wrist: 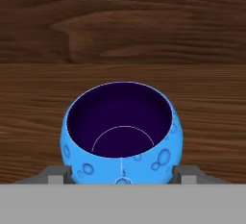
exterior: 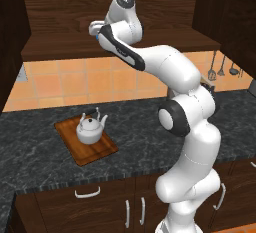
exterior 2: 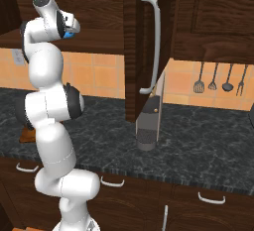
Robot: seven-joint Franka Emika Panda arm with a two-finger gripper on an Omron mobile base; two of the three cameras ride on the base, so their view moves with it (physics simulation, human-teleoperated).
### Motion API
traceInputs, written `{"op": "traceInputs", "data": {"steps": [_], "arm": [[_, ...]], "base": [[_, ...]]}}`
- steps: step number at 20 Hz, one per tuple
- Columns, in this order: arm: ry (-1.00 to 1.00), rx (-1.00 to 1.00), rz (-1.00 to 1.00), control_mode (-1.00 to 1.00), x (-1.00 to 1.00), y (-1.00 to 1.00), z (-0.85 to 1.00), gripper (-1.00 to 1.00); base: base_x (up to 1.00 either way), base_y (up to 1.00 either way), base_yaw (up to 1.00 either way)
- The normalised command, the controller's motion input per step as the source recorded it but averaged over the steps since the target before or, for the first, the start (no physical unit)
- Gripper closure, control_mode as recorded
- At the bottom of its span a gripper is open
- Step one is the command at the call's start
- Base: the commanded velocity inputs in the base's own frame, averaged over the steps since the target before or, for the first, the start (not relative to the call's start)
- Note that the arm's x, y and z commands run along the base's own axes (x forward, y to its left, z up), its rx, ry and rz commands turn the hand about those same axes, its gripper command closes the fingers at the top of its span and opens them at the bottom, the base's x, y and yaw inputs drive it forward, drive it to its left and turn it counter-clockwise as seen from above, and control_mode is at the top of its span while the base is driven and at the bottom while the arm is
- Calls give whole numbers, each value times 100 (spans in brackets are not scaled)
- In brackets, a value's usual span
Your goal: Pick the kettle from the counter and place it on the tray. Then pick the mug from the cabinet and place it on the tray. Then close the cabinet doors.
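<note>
Straddled by the claw point(wrist: 123, 174), whose jaws stand apart on either side without yet pinching it, the small round bright blue mug point(wrist: 121, 134) sits upright on the dark wood cabinet shelf point(wrist: 202, 103) just ahead, positioned for a sideways grasp.

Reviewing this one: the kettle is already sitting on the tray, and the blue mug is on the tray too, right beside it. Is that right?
Not quite. The kettle does sit on the tray, as the left base view shows, but the mug is not there: the hand view shows it standing on the wooden cabinet shelf, between the gripper fingers.
</note>
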Motion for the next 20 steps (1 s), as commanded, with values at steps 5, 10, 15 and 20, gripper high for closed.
{"op": "traceInputs", "data": {"steps": [5,10,15,20], "arm": [[-4,0,0,-100,-36,2,0,100],[-3,5,8,-100,-39,0,0,100],[-12,7,18,-100,-41,0,0,100],[-6,-3,36,-100,-96,3,3,100]], "base": [[0,0,0],[0,0,0],[0,0,0],[0,0,0]]}}
